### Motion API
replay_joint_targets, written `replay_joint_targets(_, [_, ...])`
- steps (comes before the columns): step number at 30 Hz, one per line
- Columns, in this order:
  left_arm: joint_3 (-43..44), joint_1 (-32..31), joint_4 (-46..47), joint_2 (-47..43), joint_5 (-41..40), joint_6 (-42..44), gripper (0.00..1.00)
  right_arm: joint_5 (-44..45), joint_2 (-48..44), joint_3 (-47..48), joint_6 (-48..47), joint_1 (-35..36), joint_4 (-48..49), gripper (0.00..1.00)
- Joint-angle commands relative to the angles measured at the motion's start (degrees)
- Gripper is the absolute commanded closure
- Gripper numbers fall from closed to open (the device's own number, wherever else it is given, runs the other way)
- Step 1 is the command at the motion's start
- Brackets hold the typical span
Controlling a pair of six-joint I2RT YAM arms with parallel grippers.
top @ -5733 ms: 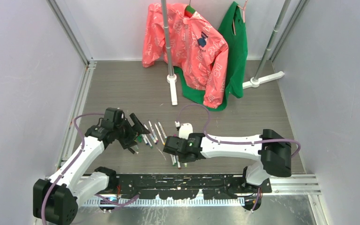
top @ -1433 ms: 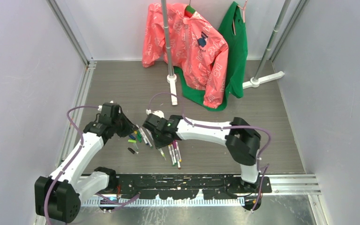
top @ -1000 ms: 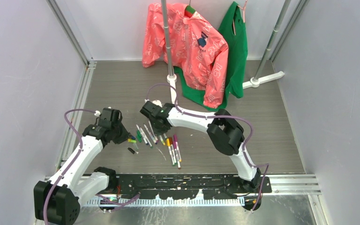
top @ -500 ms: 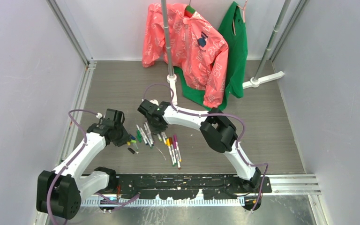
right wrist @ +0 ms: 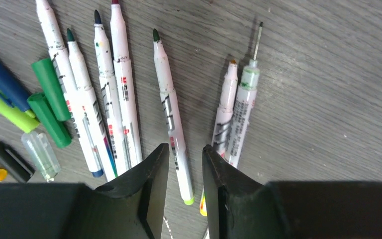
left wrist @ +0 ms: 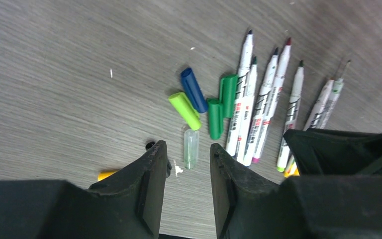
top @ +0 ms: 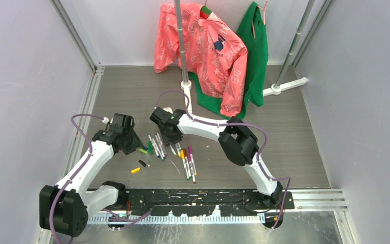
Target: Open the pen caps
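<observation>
Pens (right wrist: 122, 74) lying parallel, tips apparently toward far side, caps (left wrist: 228, 94) alongside

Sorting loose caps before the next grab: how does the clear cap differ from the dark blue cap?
The blue cap is solid-coloured; the clear cap is see-through. The blue cap looks longer than the clear cap. The blue cap lies slanted against a lime cap; the clear cap runs straight up the left wrist view, nearer that camera. Both lie loose and flat on the table.
</observation>
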Motion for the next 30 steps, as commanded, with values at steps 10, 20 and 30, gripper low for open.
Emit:
replay_joint_targets(10, [8.73, 0.1, -2.38, -1.1, 0.47, 1.35, 0.62, 6.36, -22.73, -13.1, 3.04, -0.23, -0.15, 0.63])
replay_joint_targets(20, [8.24, 0.01, -3.26, -5.94, 5.97, 2.68, 0.62, 9.31, -36.33, -31.63, 9.34, 0.78, 3.27, 0.62])
replay_joint_targets(30, [6.31, -0.08, -4.81, -10.39, 8.03, 0.73, 0.62, 9.48, -35.59, -38.67, 12.22, 5.05, 5.98, 0.62])
